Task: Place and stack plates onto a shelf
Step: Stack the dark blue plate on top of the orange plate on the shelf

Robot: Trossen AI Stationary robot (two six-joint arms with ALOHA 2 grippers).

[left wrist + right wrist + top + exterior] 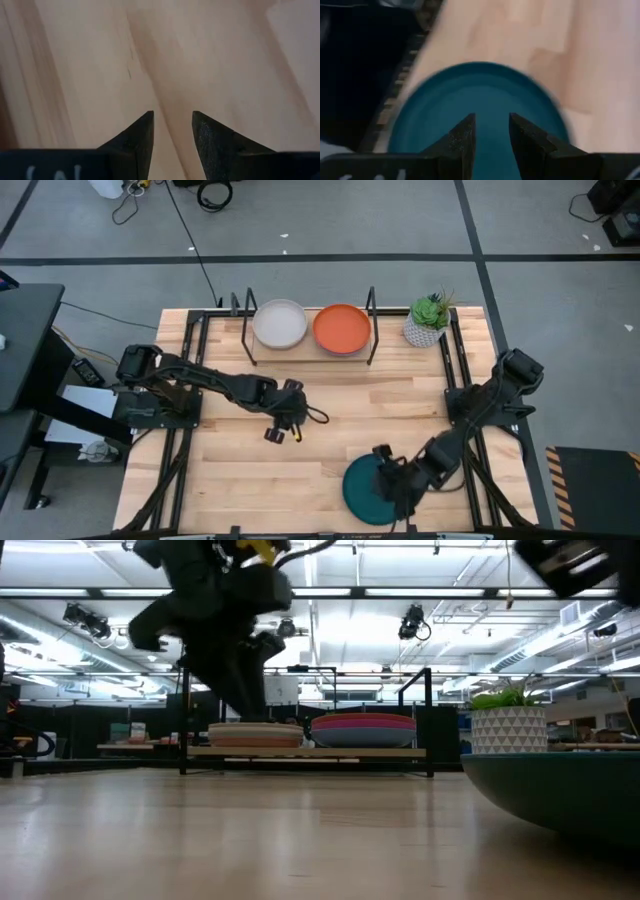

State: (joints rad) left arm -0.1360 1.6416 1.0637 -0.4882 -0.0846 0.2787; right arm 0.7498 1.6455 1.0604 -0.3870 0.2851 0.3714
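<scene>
The dark teal plate [560,795] lay nearest the low camera, cut off at the picture's right edge so that only a curved part of its side showed. The high view showed it at the table's [330,395] front edge, its right portion hidden under the right gripper [392,480]. The right wrist view looked down on the teal plate's face past the two dark fingers [465,142], which stood a narrow gap apart above it; whether they touched the plate could not be told. The left gripper [284,430] hung over bare wood near the table's middle, well apart from every plate, and its wrist view showed its fingers [142,135] a narrow gap apart with nothing between them. In the low view the left arm was a dark blurred mass that hid part of the shelf's [300,752] left end. The high view showed only two top plates on the shelf, a pale one [279,323] on the left and an orange one [342,328] beside it. The low view alone revealed that each was a stack: tan and pale edges on the left [255,734], and magenta over blue on the right [364,728]. The exact count in each stack could not be made out. A potted plant [428,320] stood just beside the shelf's right end.
</scene>
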